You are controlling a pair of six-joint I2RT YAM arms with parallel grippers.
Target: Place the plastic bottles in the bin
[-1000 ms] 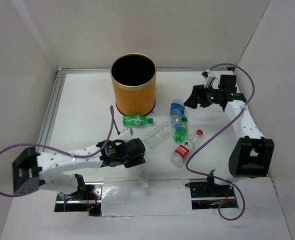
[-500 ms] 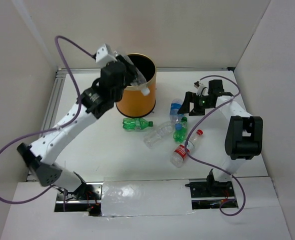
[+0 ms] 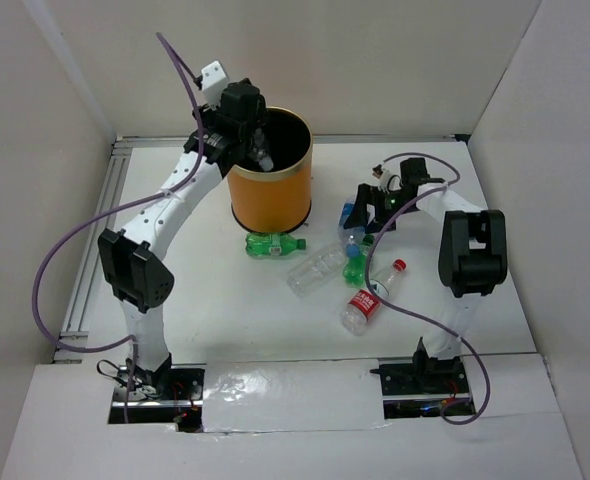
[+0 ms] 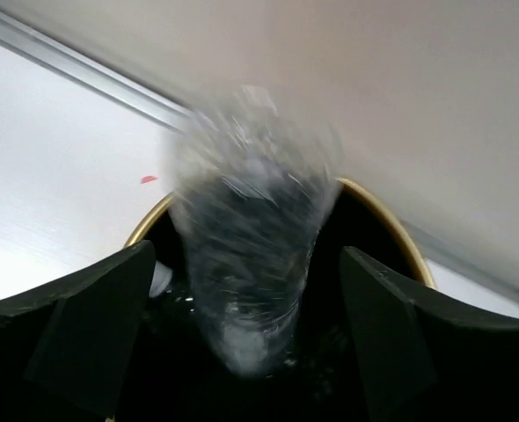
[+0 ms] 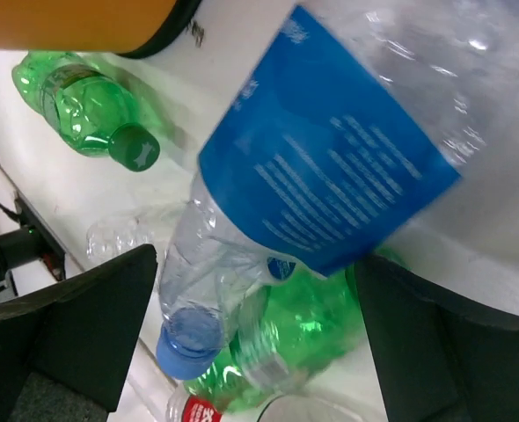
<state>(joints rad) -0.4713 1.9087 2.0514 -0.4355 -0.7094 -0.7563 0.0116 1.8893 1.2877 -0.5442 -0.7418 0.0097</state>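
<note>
over the bin (image 3: 270, 195) at the back of the bench (image 3: 205, 310), the left hand (image 3: 253, 132) hangs just inside the gold rim with its fingers spread. a clear bottle (image 4: 251, 255) shows as a blur between them above the black inside, and we judge it loose and dropping in, which would explain why the hand sits so high over the mouth. across the bench the right hand (image 5: 255, 264) is low and also spread, one finger on either side of the blue-labelled bottle (image 5: 321, 176) without pinching it, and we read this as lining up the next pick. that bottle lies partly across a green bottle (image 5: 303, 334), so a closing grip may nudge its neighbour. three others lie on the bench: a second green bottle (image 3: 273, 243) just beside the foot of the bin, another clear bottle (image 3: 317, 270) in the middle and a red-capped bottle (image 3: 365, 300) nearer us. the bin's mouth is far wider than any bottle, so there is slack on the drop. open bench lies to the left and front, while the right wall (image 3: 535, 150) stands near the right arm and leaves it less swing.
</note>
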